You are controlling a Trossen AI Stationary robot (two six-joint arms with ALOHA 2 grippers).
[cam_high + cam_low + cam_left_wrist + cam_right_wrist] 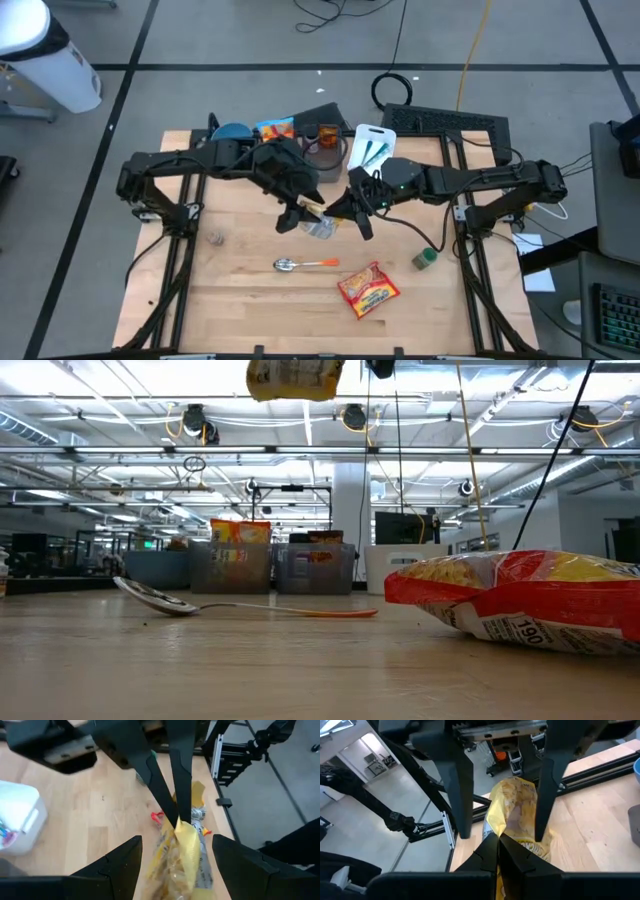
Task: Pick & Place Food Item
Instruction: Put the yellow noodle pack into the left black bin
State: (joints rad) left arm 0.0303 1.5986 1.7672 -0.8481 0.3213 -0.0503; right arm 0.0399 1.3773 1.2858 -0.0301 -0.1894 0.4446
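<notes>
I have the yellow pasta bag (318, 226) in the air over the middle of the table (240, 300), hanging between both arms. My right gripper (498, 851) is pressed together, pinching one end of the bag. My left gripper (175, 865) stands spread, one finger on either side of the bag's other end, and I can't see its pads pressing in.

My worry is the hand-over. The right pinch sits on a thin edge of slick film; if I release it before the left closes, the bag drops, perhaps onto the spoon (305, 264) or the red packet (368, 288) nearer the front edge. If the left closes off-centre it may catch the right's fingertips or crush the contents. Pulling the arms apart with both gripping could tear the film.
</notes>
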